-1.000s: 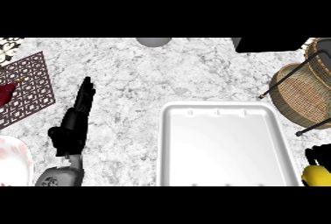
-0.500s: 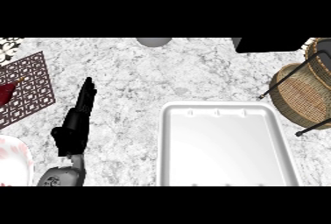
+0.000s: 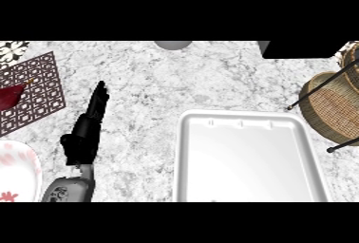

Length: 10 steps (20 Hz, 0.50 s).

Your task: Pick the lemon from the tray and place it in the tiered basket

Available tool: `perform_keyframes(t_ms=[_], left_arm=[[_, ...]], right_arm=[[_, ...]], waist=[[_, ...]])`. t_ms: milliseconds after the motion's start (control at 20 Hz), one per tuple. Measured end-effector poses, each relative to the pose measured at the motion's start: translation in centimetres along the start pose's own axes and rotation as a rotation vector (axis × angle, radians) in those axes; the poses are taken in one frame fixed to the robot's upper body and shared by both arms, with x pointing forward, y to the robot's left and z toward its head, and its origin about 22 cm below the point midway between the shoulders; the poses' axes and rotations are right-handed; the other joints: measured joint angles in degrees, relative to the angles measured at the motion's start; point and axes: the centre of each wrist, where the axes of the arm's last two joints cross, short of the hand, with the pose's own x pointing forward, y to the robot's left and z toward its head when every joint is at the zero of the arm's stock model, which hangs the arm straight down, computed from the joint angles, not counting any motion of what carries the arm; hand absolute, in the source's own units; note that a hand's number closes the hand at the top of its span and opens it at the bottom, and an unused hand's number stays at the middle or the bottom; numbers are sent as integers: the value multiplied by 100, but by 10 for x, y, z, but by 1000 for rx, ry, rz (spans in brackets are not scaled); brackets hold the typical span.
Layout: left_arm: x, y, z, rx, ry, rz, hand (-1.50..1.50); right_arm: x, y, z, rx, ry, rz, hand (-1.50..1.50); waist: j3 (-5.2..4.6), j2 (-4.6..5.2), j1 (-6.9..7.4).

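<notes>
The white tray [image 3: 245, 161] lies on the marble counter right of centre, and nothing lies in it. The wicker tiered basket [image 3: 328, 108], with its dark metal frame, stands at the right edge and is partly cut off. No lemon shows in this view. My left hand [image 3: 82, 137] rests at the lower left of the counter, fingers straight and pointing away from me, holding nothing, well to the left of the tray. My right hand is out of the view.
A brown patterned mat [image 3: 33, 88] with a dark red object [image 3: 10, 96] on it lies at the far left. A white plate with pink flowers [image 3: 14, 171] sits at the lower left. A grey round object [image 3: 173, 44] and a dark block [image 3: 308, 49] stand along the back edge.
One second ago a yellow lemon in a dark hand showed at the lower right edge; it has left the view. The left hand has not moved.
</notes>
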Motion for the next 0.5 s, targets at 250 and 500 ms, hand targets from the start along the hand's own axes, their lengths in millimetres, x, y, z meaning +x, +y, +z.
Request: perform_keyframes(t_ms=[250, 500], left_arm=[[1, -5, -3, -12, -6, 7, 0], [5, -9, 0, -21, -13, 11, 0]], right_arm=[[-3, -25, -13, 3, 17, -127, 150], [1, -27, -39, -27, 44, -150, 150]], waist=[[2, 21, 100], [8, 33, 164]])
